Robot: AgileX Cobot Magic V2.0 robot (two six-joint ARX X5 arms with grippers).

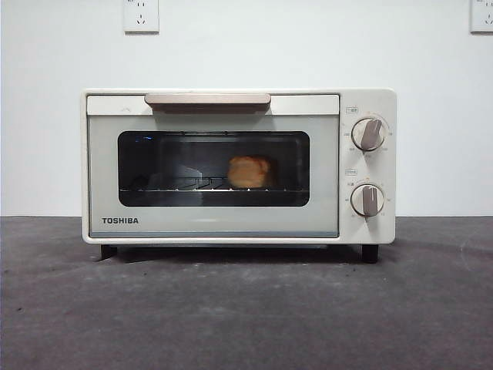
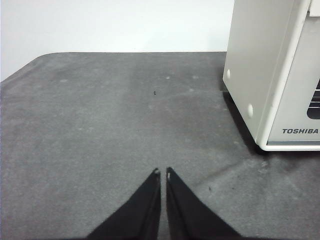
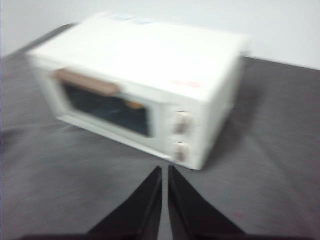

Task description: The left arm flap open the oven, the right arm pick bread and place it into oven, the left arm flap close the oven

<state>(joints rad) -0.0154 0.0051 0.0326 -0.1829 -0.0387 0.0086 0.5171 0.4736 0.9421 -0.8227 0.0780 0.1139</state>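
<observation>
On the gray table [image 1: 246, 324] the oven [image 1: 231, 166] is shut, bread [image 1: 249, 172] inside. Left gripper [image 2: 161, 172] and right gripper [image 3: 165, 169] are pressed together, empty; best keep both away.

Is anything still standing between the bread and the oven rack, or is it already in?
Nothing does: the bread sits on the wire rack inside the oven, door shut. The left gripper and the right gripper are shut, clear of it.

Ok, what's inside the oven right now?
Through the closed oven window, the bread sits on the wire rack, right of centre. The dark glass hides the rest of the interior.
</observation>
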